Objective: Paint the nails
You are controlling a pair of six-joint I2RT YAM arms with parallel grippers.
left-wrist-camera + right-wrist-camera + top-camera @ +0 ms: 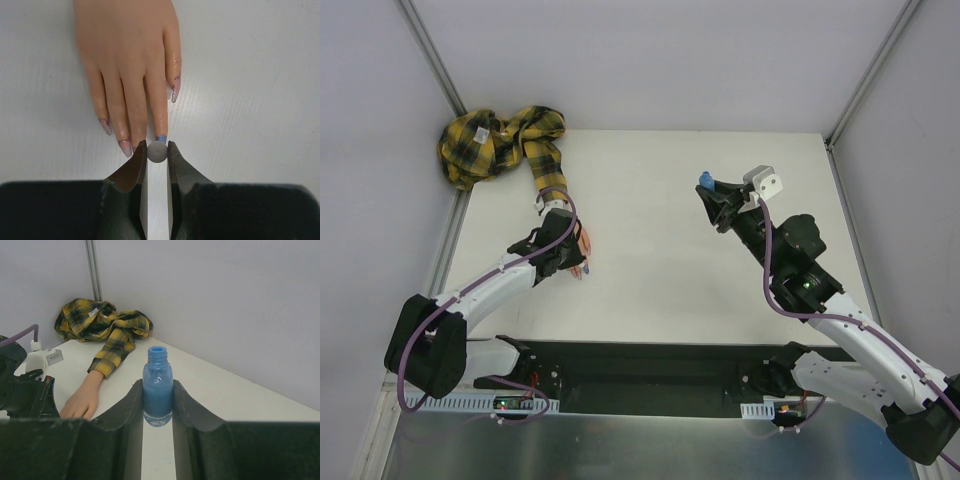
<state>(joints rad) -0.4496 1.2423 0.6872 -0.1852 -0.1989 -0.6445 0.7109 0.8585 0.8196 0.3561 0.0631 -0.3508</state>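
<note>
White table noted first, with yellow-black plaid shirt bunched at far left corner. Found mannequin hand lying flat at the sleeve end, fingers pointing toward left claw. Saw right claw clamped on uncapped blue bottle, upright, well apart from that hand. Saw left claw pinched shut on small grey-topped brush, blue tip touching one fingertip. Spotted nails, glossy pinkish-purple, just ahead of left claw.
</note>
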